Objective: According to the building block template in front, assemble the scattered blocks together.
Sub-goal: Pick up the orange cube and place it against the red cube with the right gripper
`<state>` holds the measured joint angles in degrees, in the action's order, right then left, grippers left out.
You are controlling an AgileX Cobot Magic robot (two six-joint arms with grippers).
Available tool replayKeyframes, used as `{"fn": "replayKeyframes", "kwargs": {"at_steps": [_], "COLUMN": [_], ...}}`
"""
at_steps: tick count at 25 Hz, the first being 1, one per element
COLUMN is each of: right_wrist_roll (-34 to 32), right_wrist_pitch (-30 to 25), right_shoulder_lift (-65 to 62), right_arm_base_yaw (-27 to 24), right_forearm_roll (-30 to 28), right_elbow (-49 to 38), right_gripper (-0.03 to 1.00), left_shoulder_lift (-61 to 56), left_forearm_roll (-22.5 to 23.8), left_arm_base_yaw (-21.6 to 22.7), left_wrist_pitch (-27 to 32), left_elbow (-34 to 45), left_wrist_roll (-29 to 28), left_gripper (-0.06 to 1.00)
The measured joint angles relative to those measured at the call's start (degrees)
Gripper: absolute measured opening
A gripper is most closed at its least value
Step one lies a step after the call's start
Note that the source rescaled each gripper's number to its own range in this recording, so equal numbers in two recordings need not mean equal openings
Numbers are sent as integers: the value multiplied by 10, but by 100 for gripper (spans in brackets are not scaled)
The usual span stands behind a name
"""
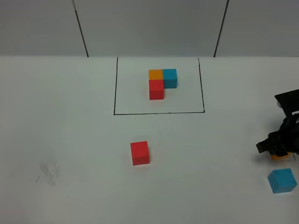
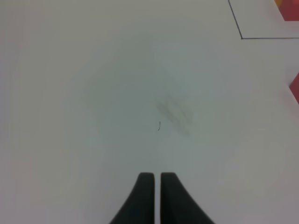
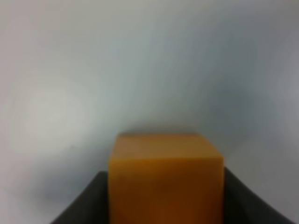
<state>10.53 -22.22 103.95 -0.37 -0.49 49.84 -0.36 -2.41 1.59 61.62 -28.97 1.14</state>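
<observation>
The building block template [image 1: 161, 83], an orange, blue and red L of cubes, sits inside a black drawn rectangle at the back of the table. A loose red cube [image 1: 140, 153] lies in front of that frame, near the middle. At the far right my right gripper [image 1: 275, 147] is down on the table, and the orange cube [image 3: 166, 179] sits between its fingers with both dark pads against its sides. Only a sliver of the orange cube [image 1: 281, 156] shows under the gripper from above. The light blue cube [image 1: 282, 181] lies just in front of it. My left gripper [image 2: 157, 177] is shut and holds nothing.
Faint grey smudges [image 1: 49, 170] mark the white table at the front left. A corner of the black frame line [image 2: 241, 37] and an edge of the red cube [image 2: 295, 88] show in the left wrist view. A grey panelled wall stands behind the table.
</observation>
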Motion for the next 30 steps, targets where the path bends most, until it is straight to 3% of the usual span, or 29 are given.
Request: {"fn": "replayKeyframes", "kwargs": {"at_steps": [18, 30], "right_wrist_roll": [52, 53], "right_wrist_pitch": [-16, -182], "right_shoulder_lift": [-32, -172], "right_arm_base_yaw": [22, 78], "right_forearm_roll": [29, 28], "right_elbow": [0, 98], "right_gripper": [51, 51], "left_shoulder_lift": [0, 0], "left_forearm_roll": [0, 0], "left_arm_base_yaw": [0, 0], "left_wrist_pitch": [0, 0], "left_elbow": [0, 0], "left_wrist_roll": [0, 0], "left_gripper": [0, 0]}}
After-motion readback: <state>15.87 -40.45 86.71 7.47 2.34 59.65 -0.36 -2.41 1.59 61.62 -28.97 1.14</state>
